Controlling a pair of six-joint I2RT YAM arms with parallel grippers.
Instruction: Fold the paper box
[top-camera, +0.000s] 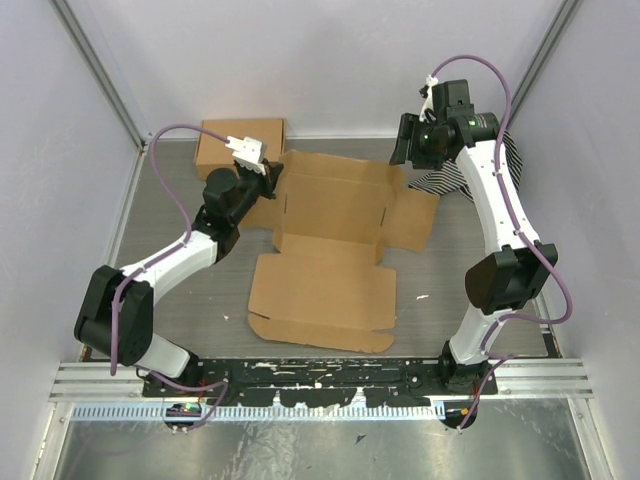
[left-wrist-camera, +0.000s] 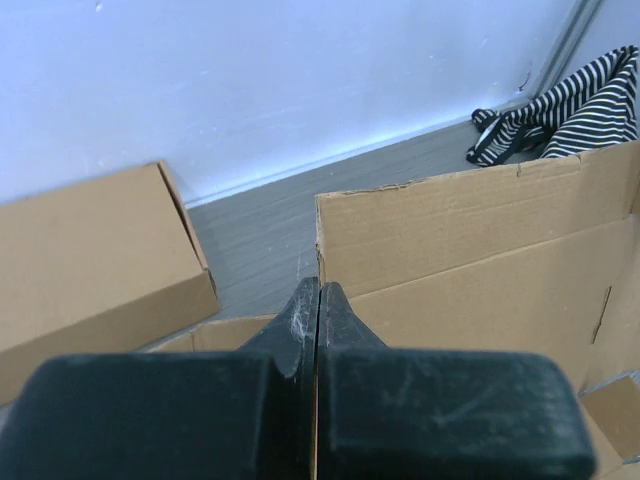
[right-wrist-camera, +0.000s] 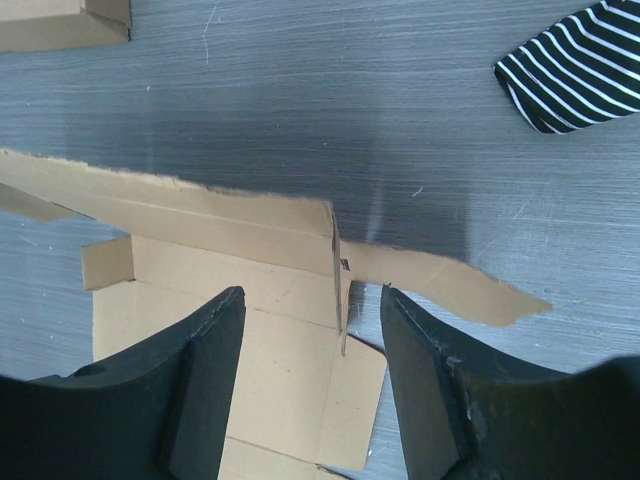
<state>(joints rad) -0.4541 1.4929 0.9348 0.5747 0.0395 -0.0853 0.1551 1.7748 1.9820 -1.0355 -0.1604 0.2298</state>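
The paper box (top-camera: 330, 270) lies opened out in the middle of the table, its lid panel toward the arms and its rear wall raised. My left gripper (top-camera: 268, 178) is at the box's rear left corner, shut on a side flap; in the left wrist view the fingertips (left-wrist-camera: 319, 290) meet on a thin cardboard edge next to the upright wall (left-wrist-camera: 470, 260). My right gripper (top-camera: 403, 150) hovers open above the rear right corner. In the right wrist view its jaws (right-wrist-camera: 310, 293) straddle an upright flap edge (right-wrist-camera: 338, 280) without touching it.
A smaller closed cardboard box (top-camera: 240, 140) sits at the back left, close behind my left gripper; it also shows in the left wrist view (left-wrist-camera: 90, 250). A black-and-white striped cloth (top-camera: 455, 180) lies at the back right, under my right arm. Walls enclose the table on three sides.
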